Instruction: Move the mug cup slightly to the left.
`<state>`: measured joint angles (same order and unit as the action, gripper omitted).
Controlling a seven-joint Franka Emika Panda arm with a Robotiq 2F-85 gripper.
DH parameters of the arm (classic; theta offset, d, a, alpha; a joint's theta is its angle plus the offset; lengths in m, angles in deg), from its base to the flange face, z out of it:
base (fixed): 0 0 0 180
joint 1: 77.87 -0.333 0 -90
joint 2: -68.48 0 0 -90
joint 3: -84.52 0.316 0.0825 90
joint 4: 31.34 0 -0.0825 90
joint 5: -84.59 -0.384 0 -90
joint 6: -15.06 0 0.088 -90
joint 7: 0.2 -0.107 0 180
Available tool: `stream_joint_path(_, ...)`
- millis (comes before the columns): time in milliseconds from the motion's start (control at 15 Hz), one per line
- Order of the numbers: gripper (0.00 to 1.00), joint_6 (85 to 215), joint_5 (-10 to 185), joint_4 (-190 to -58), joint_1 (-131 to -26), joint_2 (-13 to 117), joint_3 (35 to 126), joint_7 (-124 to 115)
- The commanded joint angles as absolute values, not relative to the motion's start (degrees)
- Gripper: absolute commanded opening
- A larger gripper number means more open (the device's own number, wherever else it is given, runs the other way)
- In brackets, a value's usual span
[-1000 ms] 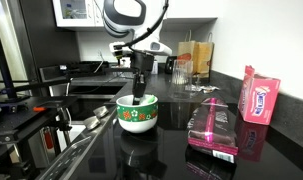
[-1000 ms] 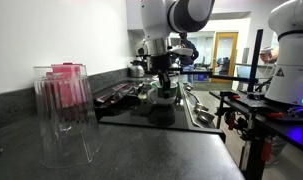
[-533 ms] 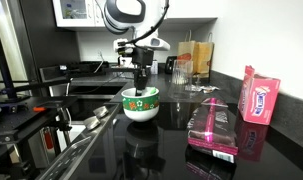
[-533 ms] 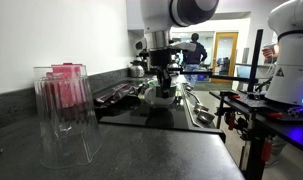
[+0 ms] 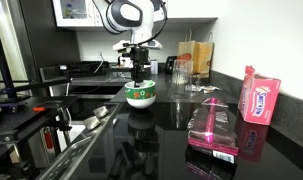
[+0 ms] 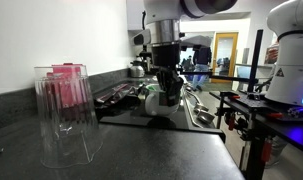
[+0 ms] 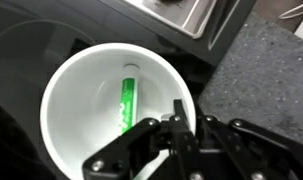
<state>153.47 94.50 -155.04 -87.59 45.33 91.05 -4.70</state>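
Mug cup, place: the mug cup (image 5: 140,96) is under the gripper (image 5: 140,84), over the black counter (image 5: 171,145). It is well apart from the pink packet (image 5: 259,100) and from the glass jar (image 6: 63,115). In the wrist view the stove's steel panel (image 7: 191,15) lies near it. I cannot tell if its base touches the counter.
Mug cup, direction: it is upright, with the mouth up. Its axis is vertical, in line with the gripper. In the wrist view the round mouth faces the camera, and a green marker pen lies inside the cup.
Gripper: it is closed narrow on the cup's rim, with one finger inside the wall and one outside.
Change: one second ago the cup looked lower and bigger in an exterior view. Now it sits higher in the picture and smaller, so farther from that camera. The cup stays upright and the grip is the same.
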Motion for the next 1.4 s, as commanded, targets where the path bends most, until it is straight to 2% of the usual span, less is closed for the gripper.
stream_joint_path(0, 0.03, 150.5, 95.0, -153.3, -88.6, 44.8, 91.1, -2.9)
stream_joint_path(667, 0.03, 148.2, 94.9, -152.1, -88.6, 43.0, 90.5, -1.5)
stream_joint_path(733, 0.25, 148.1, 95.0, -152.1, -88.5, 43.2, 90.5, -1.4)
stream_joint_path(800, 0.37, 148.3, 94.7, -152.2, -88.2, 43.2, 90.8, -0.8)
stream_joint_path(1333, 0.94, 145.4, 96.0, -152.7, -88.6, 47.9, 90.3, -0.9)
